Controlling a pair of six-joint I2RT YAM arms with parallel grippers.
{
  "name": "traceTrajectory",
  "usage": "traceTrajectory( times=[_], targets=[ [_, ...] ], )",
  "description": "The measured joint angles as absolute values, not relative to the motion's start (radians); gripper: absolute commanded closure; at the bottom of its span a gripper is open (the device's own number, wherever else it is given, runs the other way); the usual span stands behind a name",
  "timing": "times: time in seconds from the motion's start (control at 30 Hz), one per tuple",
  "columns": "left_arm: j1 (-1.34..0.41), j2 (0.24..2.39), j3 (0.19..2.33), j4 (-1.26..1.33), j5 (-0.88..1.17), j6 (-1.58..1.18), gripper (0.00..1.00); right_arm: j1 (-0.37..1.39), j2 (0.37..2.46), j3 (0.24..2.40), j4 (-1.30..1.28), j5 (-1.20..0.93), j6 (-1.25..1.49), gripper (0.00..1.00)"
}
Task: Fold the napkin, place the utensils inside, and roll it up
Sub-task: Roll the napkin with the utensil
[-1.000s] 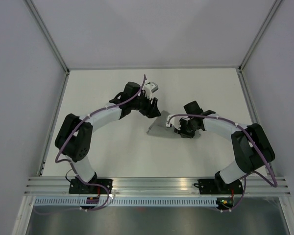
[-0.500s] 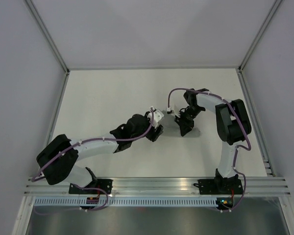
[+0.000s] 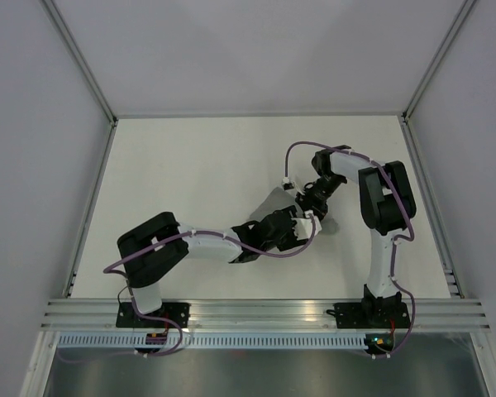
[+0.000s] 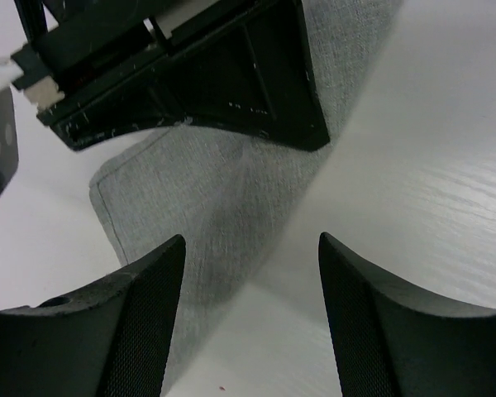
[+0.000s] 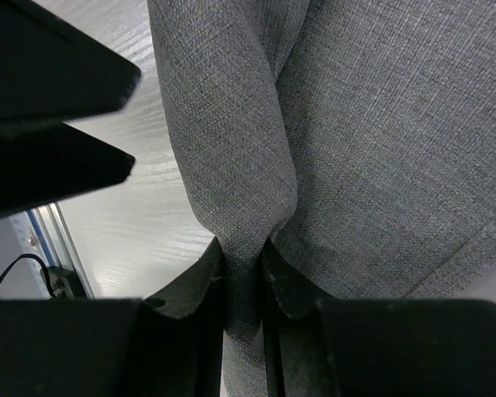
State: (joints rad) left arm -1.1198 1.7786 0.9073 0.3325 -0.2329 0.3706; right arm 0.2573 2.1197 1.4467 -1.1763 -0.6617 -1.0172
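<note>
The napkin (image 4: 198, 190) lies bunched near the middle of the table (image 3: 190, 165), and no utensils show in any view, so the fold looks to be the step in hand. The right pincer (image 5: 244, 279) is pinching a raised pleat of the cloth, with fabric squeezed tight between its fingers and the rest draping away from the grip. The left pincer (image 4: 250, 256) is spread wide and holds nothing. It hovers low over the table, just beside the napkin's near side, where a hemmed corner rests flat. To fold cleanly, the left pincer should probably go for that corner or the hem beside it, not the loose middle. It should slide one finger under a single layer, so the edge is caught without crumpling a second ply. The right grip should stay firm while this happens, or the pleat will slip and the cloth slump into a heap. Once both hold, the two should carry their edges over together at an even height and lay them on the opposite side, so the crease comes out straight. The two pincers are close, so a collision is the main risk, and a slow approach from the open side seems wise.
</note>
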Motion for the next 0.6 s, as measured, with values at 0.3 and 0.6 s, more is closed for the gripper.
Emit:
traceTrajectory(
  times=[0.3,0.6],
  targets=[
    [-1.120,1.892,0.976,0.334,-0.233,0.466,0.30,0.257,2.145,1.461,-1.218,-0.679,-1.013,0.86],
    [-1.119,1.925,0.986,0.346,-0.217,0.470,0.43,0.257,2.164,1.476,-1.242,-0.685,-1.004,0.86]
  ],
)
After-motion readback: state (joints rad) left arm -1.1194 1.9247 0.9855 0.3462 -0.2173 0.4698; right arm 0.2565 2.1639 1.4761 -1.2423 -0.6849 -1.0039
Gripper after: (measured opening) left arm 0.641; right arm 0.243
